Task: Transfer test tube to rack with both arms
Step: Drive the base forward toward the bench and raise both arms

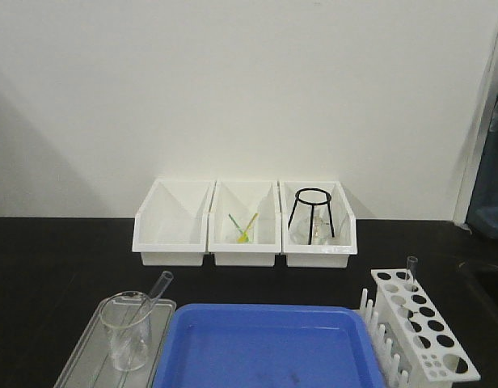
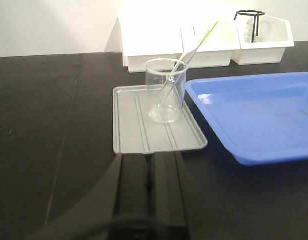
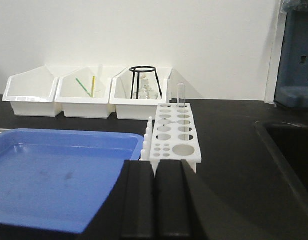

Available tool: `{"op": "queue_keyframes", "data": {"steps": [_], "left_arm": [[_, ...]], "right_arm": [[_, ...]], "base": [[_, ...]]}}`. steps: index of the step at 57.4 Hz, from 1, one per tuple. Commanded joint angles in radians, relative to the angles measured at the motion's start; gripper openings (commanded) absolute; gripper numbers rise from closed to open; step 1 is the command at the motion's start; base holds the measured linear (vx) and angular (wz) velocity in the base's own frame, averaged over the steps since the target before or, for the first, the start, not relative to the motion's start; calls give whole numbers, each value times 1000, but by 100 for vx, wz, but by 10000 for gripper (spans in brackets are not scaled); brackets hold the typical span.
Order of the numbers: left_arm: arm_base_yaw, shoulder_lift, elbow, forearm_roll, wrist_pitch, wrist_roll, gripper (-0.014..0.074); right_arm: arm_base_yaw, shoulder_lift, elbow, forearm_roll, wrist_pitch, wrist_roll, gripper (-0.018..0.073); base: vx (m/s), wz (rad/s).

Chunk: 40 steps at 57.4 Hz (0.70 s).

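Observation:
A clear test tube (image 1: 158, 288) leans in a glass beaker (image 1: 128, 333) on a grey tray at the front left. In the left wrist view the tube (image 2: 188, 57) slants up to the right out of the beaker (image 2: 165, 90). My left gripper (image 2: 151, 159) is shut and empty, just short of the tray's near edge. The white rack (image 1: 392, 323) stands at the front right with a second tube (image 1: 411, 271) upright in a far hole. My right gripper (image 3: 155, 167) is shut and empty, just in front of the rack (image 3: 175, 159) and its tube (image 3: 181, 95).
A blue tray (image 1: 257, 309) lies between the grey tray (image 1: 81, 356) and the rack. Three white bins (image 1: 172, 242) stand at the back; the right one holds a black tripod stand (image 1: 312, 212). A sunken black basin (image 3: 289, 150) lies right of the rack.

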State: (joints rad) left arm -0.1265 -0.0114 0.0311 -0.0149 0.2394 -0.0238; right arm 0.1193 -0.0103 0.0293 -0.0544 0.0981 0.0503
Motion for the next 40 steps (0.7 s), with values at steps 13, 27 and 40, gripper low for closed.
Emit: {"op": "queue_keyframes", "data": {"steps": [13, 27, 40], "left_arm": [[0, -14, -30, -9, -78, -5, -7], [0, -14, -30, -9, -78, -5, -7], [0, -14, -30, -9, -78, -5, -7]], "right_arm": [[1, -8, 20, -5, -78, -11, -11], [1, -8, 20, -5, -78, -11, -11], [1, -8, 20, -5, -78, -11, -11]], "base": [[27, -10], [14, -3], [3, 0]]}}
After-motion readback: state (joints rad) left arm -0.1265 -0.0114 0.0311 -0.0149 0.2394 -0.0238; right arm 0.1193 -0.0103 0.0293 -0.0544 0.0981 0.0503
